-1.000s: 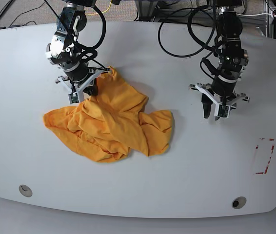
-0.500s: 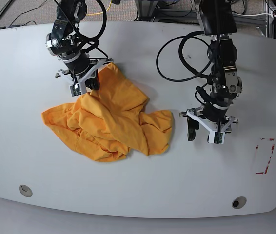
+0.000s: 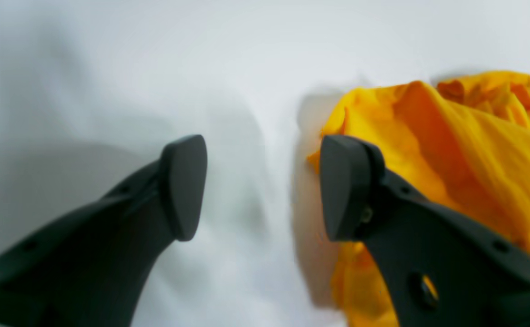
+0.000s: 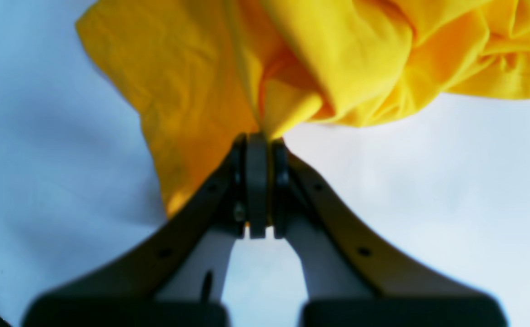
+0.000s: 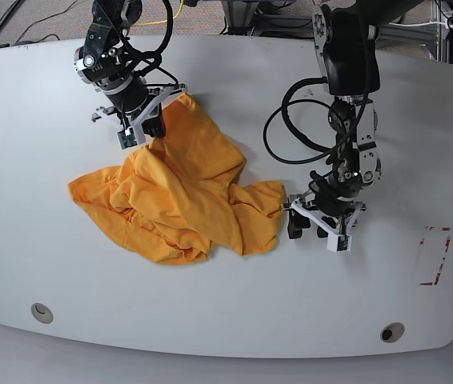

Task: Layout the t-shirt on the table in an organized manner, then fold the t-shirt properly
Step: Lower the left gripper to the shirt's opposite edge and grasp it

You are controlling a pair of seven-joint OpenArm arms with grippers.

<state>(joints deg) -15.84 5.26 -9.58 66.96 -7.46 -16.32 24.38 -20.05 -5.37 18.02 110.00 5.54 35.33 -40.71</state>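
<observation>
Meanwhile right gripper point(image 4: 258, 150) pinches the t-shirt point(image 5: 180, 192) (bunched), left gripper point(image 3: 262, 186) gapes empty beside its edge

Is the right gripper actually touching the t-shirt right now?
Touching. The right wrist view shows the right gripper shut, with a fold of the t-shirt pinched between its fingertips.

Bright, even overhead light washes the white table point(image 5: 210, 312), leaving only soft shadows. Both wrist views are blurred, the left claw point(image 3: 262, 186) and right claw point(image 4: 257, 181) out of focus.
</observation>
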